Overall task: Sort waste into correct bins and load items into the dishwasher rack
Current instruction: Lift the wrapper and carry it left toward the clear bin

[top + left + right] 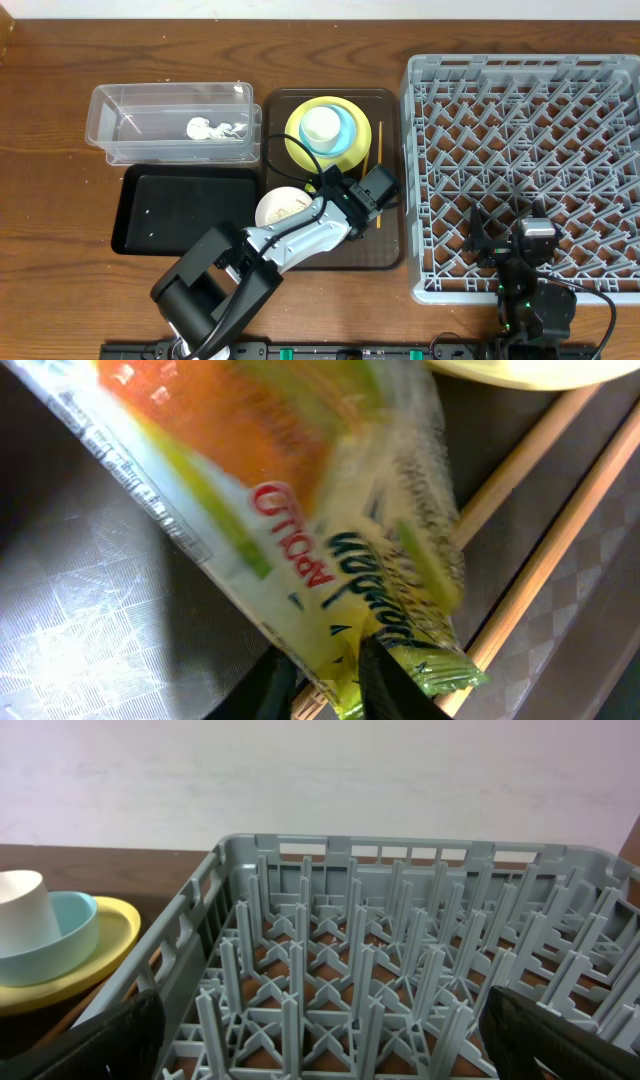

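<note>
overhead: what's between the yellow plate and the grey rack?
The wooden chopsticks, lying on the brown tray between the yellow plate and the rack. The overhead view shows it.

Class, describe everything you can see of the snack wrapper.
The snack wrapper is glossy crinkled plastic film, yellow-green with an orange patch, red and dark lettering and a crimped clear end. It lies diagonally on the dark brown tray, over the chopsticks. Its sealed end sits inside the left gripper; whether pinched is unclear.
</note>
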